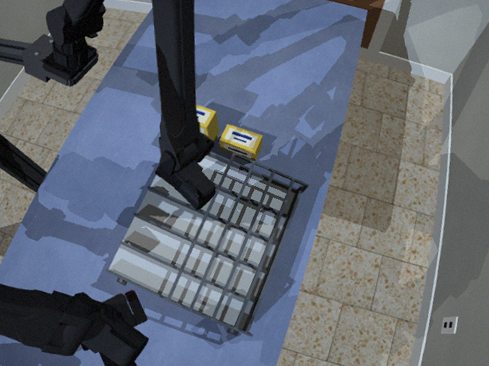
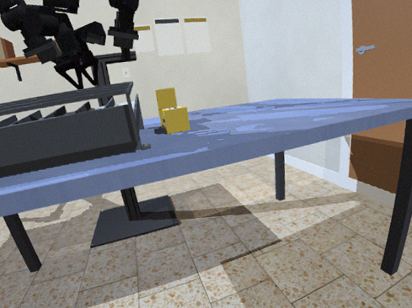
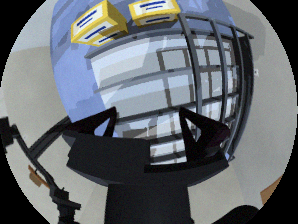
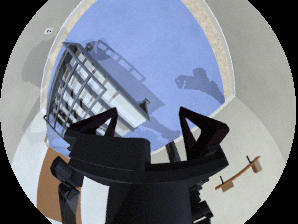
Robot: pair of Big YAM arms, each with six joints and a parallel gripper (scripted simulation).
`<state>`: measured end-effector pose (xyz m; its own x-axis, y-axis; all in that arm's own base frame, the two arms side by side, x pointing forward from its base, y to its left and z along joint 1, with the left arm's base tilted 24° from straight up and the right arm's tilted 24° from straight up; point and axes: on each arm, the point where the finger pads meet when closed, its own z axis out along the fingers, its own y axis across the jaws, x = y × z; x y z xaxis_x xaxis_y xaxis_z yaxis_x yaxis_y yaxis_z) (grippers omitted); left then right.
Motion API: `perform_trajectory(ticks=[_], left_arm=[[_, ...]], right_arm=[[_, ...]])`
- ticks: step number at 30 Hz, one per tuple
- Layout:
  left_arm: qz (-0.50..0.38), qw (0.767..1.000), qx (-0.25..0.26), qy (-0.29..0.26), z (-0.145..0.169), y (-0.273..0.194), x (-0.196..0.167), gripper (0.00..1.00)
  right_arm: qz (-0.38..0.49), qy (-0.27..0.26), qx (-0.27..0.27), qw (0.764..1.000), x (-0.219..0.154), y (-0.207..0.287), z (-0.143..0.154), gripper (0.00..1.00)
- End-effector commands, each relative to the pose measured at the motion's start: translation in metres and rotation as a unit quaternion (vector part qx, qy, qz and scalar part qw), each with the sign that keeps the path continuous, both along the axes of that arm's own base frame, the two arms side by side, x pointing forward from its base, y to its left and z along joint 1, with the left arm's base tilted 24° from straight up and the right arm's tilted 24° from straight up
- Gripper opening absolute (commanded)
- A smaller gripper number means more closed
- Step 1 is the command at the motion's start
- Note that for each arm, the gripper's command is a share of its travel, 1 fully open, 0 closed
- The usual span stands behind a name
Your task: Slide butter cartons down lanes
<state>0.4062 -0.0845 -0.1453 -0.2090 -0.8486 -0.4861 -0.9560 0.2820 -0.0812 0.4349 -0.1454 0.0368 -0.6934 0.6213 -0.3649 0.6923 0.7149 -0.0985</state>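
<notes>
Exterior view first: we have two yellow cartons, the near one (image 1: pixel 240 140) (image 2: pixel 176 120) (image 3: pixel 154 10) and the far one (image 1: pixel 206 124) (image 2: pixel 166 98) (image 3: pixel 95 25), on the right, beside the shelf (image 1: pixel 136 267) (image 2: pixel 55 137) (image 3: pixel 120 70) (image 4: pixel 131 112) on the desk (image 1: pixel 126 107) (image 2: pixel 267 140) (image 3: pixel 65 65) (image 4: pixel 150 30). We judge them light, fairly stiff boxes with smooth faces, likely to dent under a hard squeeze; we'd take one across its narrower sides, around mid-height, keeping the wide faces free. Our left pincer (image 1: pixel 202 195) (image 2: pixel 87 85) (image 3: pixel 147 110), above the shelf, and right pincer (image 1: pixel 125 343) (image 4: pixel 148 108), off the shelf's other side, both stand wide, with nothing in them. The far carton's lower part is hidden behind the near one, so we can't say whether it stands on end or rests on another. We can't make out a third carton. Bars and striped shadows break up the lanes, and stickiness doesn't show. The right pincer's fingers are hard to pick out from outside.
</notes>
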Motion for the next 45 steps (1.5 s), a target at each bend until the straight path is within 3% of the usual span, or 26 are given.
perform_trajectory(ticks=[1,18,19,24,31,34,45], left_arm=[[-0.002,1.0,-0.002,-0.005,0.004,-0.003,0.004,1.0],[-0.002,1.0,-0.002,-0.005,0.004,-0.003,0.004,1.0],[0.0,1.0,-0.004,-0.011,0.008,-0.003,0.005,0.91],[-0.041,0.999,-0.024,-0.015,0.03,0.002,0.018,0.91],[-0.133,0.989,-0.044,-0.045,0.064,0.003,0.082,0.91],[-0.145,0.987,-0.044,-0.048,0.068,0.005,0.089,0.91],[-0.279,0.958,-0.008,-0.058,0.095,0.046,0.138,0.91]], right_arm=[[0.0,-0.007,-0.002,1.0,0.004,0.0,0.005,1.0],[0.0,-0.007,-0.002,1.0,0.004,0.0,0.005,1.0],[0.014,-0.004,-0.004,1.0,0.005,0.003,0.003,1.0],[0.126,0.007,0.002,0.992,0.016,0.033,-0.016,1.0],[0.277,-0.02,0.02,0.96,0.041,0.087,-0.029,1.0],[0.296,-0.025,0.022,0.954,0.044,0.095,-0.03,1.0],[0.515,-0.079,0.03,0.853,0.061,0.184,-0.043,1.0]])
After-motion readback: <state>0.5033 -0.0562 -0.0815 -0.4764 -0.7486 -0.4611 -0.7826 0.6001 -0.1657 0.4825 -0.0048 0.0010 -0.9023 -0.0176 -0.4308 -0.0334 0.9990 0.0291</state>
